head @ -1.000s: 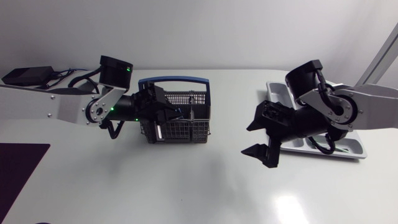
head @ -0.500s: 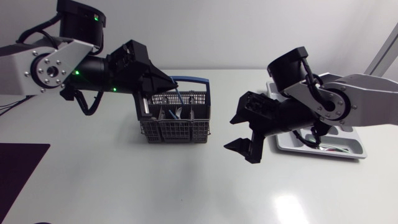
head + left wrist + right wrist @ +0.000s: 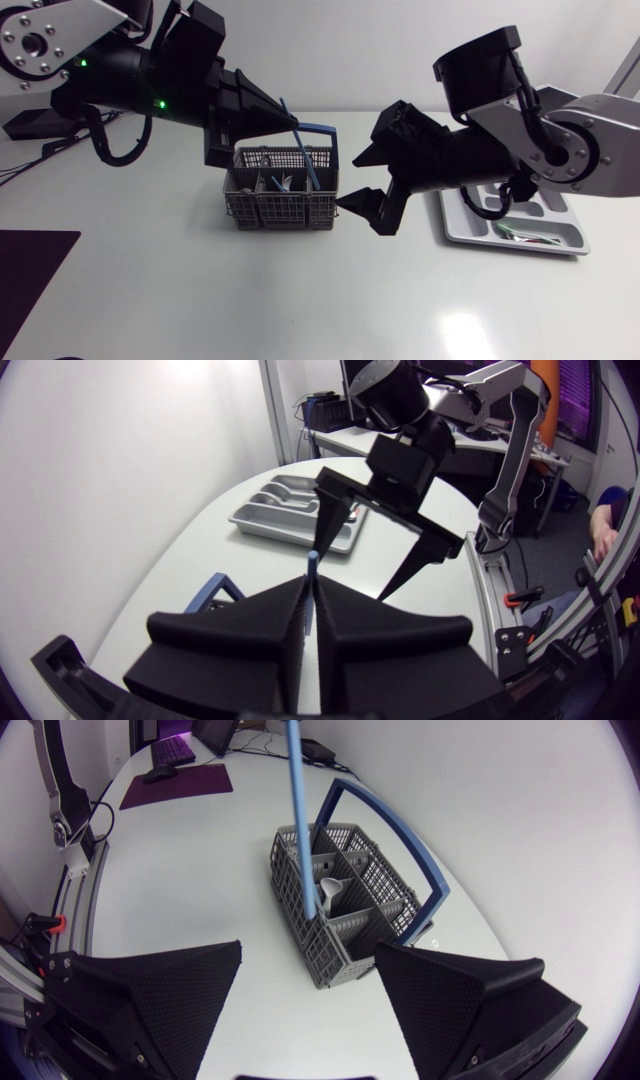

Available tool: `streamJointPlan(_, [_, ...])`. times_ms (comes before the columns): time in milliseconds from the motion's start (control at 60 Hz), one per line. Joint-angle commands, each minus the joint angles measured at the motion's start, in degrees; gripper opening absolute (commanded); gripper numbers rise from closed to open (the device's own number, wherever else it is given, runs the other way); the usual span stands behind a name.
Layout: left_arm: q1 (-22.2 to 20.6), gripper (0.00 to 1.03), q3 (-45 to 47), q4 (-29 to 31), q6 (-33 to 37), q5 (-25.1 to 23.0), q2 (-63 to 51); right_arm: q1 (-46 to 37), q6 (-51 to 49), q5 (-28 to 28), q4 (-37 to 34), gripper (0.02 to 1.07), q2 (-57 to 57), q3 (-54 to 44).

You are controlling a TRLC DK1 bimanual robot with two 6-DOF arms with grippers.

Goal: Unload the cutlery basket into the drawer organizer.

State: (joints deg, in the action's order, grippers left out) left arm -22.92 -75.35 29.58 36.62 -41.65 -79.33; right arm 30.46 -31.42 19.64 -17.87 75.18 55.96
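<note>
The grey cutlery basket [image 3: 280,208] with a blue handle stands at the table's middle, several pieces still inside. My left gripper [image 3: 288,122] hangs above it, shut on a long blue-handled utensil [image 3: 306,158] whose lower end hangs free above the basket. In the left wrist view the blue tip [image 3: 312,557] pokes out past the shut fingers [image 3: 260,625]. My right gripper [image 3: 362,180] stands open just right of the basket. Its wrist view shows the blue handle [image 3: 300,820] rising from the basket [image 3: 350,915] ahead of the gripper [image 3: 305,1010]. The grey organizer [image 3: 560,243] lies far right.
A black device [image 3: 25,125] with cables sits at the back left. A dark purple mat [image 3: 30,262] lies at the front left edge. The organizer [image 3: 290,520] shows beyond my right gripper [image 3: 352,573] in the left wrist view.
My left arm rose from the basket's side, lifting the blue-handled utensil up and fully out. My right arm swung left from the organizer to beside the basket.
</note>
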Motion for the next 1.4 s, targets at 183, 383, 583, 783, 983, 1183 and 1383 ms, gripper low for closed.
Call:
streamJointPlan(183, [-2.13, 0.03, -1.29, 2.67, -8.76, -5.99, -4.25, 1.45, 5.49, 0.4, 1.34, 0.86, 1.02, 2.22])
streamJointPlan(383, [-3.54, 0.03, -2.87, 2.85, -11.75, -6.87, -6.28, 2.41, 6.55, 2.25, 2.49, 0.63, 1.55, 1.43])
streamJointPlan(583, [-4.07, 0.03, -3.4, 2.85, -12.8, -6.87, -7.15, 3.2, 6.63, 3.04, 2.66, 0.42, 1.82, 0.99])
streamJointPlan(783, [-3.98, 0.03, -3.57, 2.76, -12.98, -6.87, -7.42, 3.2, 7.07, 3.13, 1.78, 0.12, 1.9, 0.37])
streamJointPlan(983, [-3.27, 0.03, -3.22, 2.58, -12.54, -6.78, -7.33, 2.68, 7.95, 3.74, 0.29, 0.08, 1.73, -0.33])
streamJointPlan(1183, [-2.57, 0.81, -3.75, 1.79, -13.24, -6.78, -6.89, 3.2, 7.86, 3.74, -0.33, 0.08, 1.9, -0.95])
streamJointPlan(1383, [0.5, 0.98, -5.95, -4.8, -17.55, -6.78, -5.22, 2.41, 6.63, 3.65, -1.47, 0.08, 1.73, -3.14])
